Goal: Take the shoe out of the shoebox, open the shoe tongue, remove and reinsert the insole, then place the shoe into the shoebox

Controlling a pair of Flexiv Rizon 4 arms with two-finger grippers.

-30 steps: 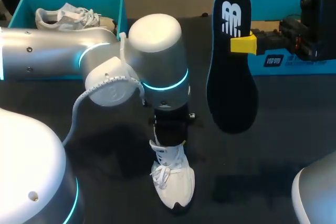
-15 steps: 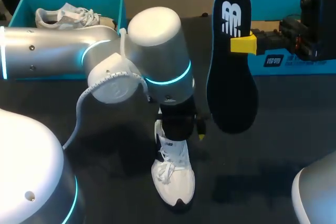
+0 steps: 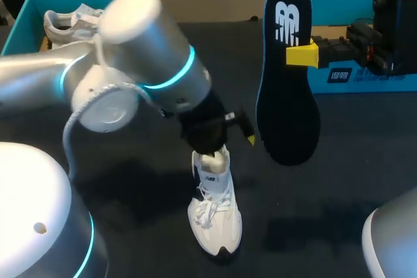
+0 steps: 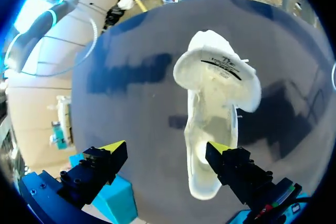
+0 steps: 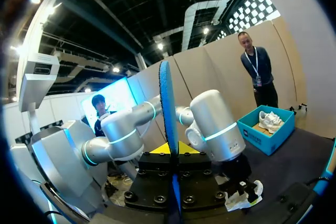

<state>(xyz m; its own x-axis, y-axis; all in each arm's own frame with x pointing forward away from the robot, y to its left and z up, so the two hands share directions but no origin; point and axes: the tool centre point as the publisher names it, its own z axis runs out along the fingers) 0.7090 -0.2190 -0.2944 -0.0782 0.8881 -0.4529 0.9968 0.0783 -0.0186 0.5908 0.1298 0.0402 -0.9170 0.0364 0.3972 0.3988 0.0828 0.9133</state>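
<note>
The head camera looks down from above and behind onto the dark worktop (image 3: 339,161). The left wrist camera hangs close over the white shoe (image 4: 215,108), facing down past the left tool (image 4: 165,147). The right wrist camera looks level along the edge-on insole (image 5: 169,129), catching that shoe too.

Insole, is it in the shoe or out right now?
Out. The right gripper holds the insole upright in the air, apart from the shoe.

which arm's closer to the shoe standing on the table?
Left. The left arm has its jaws open over the heel of the shoe; the right arm is off to the side, jaws shut on the insole.
</note>
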